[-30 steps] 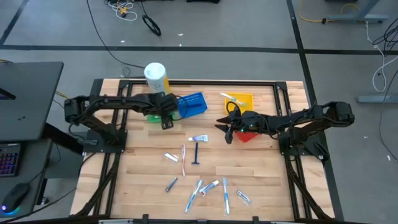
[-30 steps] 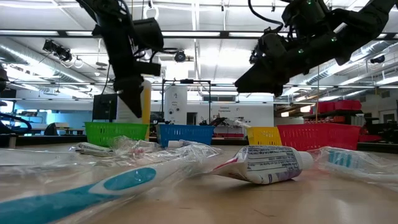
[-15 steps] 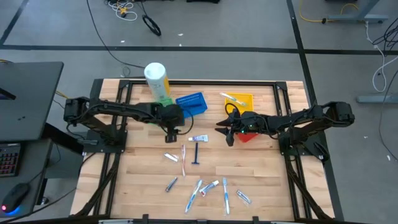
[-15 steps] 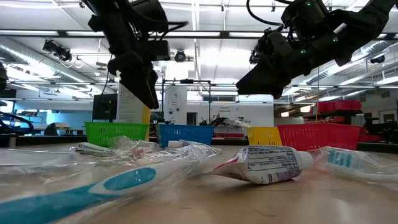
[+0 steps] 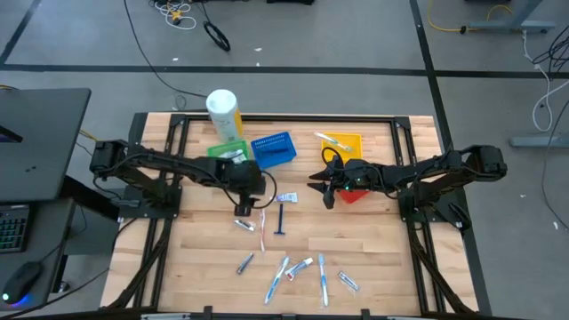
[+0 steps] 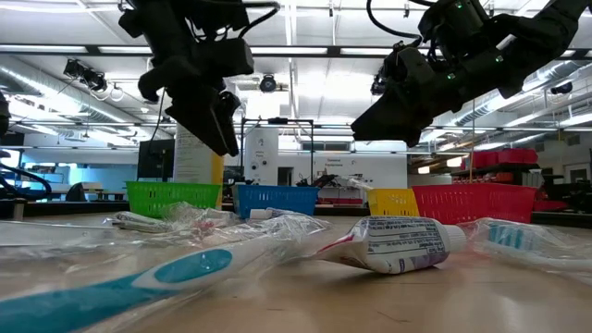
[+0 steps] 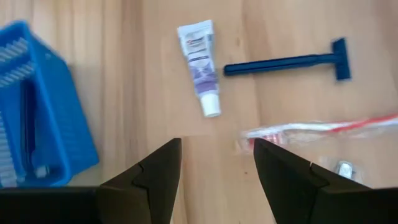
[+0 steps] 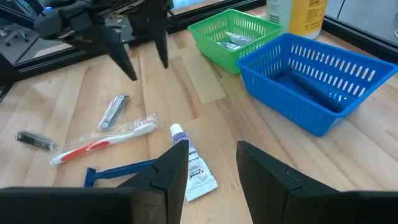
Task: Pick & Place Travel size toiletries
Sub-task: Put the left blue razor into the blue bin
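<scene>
Small toiletries lie flat on the wooden table. A white tube, a dark blue razor, a red-and-white wrapped toothbrush and a small silver item lie mid-table. Several more tubes and toothbrushes lie by the near edge. My left gripper hangs open above the table, just left of the tube and over the toothbrush's head end, touching nothing. My right gripper hovers open right of the tube, just left of the red basket.
A green basket, a blue basket, a yellow basket and a red basket stand along the far half. A large white-and-yellow bottle stands at the far left. Bare wood shows between the mid-table items and the near ones.
My left gripper has moved from above the green and blue baskets toward the table's near edge and slightly right, ending beside the tube and red toothbrush, and has stayed open. My right arm has kept still. No toiletry has moved.
</scene>
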